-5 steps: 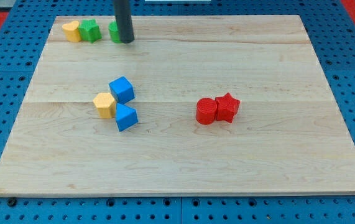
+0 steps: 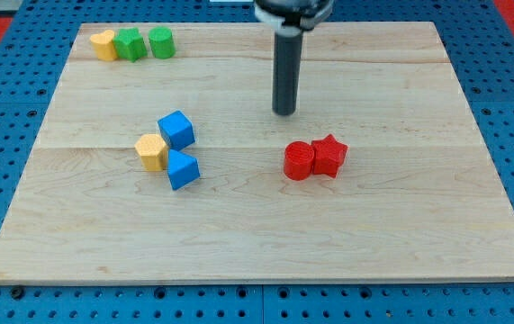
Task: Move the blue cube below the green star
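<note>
Camera view: my tip point(image 2: 284, 112) rests on the wooden surface point(image 2: 401, 216), above and just left of the red cylinder point(image 2: 299, 161) and red star point(image 2: 329, 155), which touch. No fingers exist on this rod, so nothing is held. Well to the tip's left sits the blue cube point(image 2: 176, 130), touching a yellow block point(image 2: 152, 151) and another blue block point(image 2: 183, 169). At the view's top left lie a yellow block point(image 2: 103, 44), the green star point(image 2: 130, 43) and a green cylinder point(image 2: 160, 41).

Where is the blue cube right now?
The blue cube sits left of the board's middle, touching the yellow block, just above another blue block.
</note>
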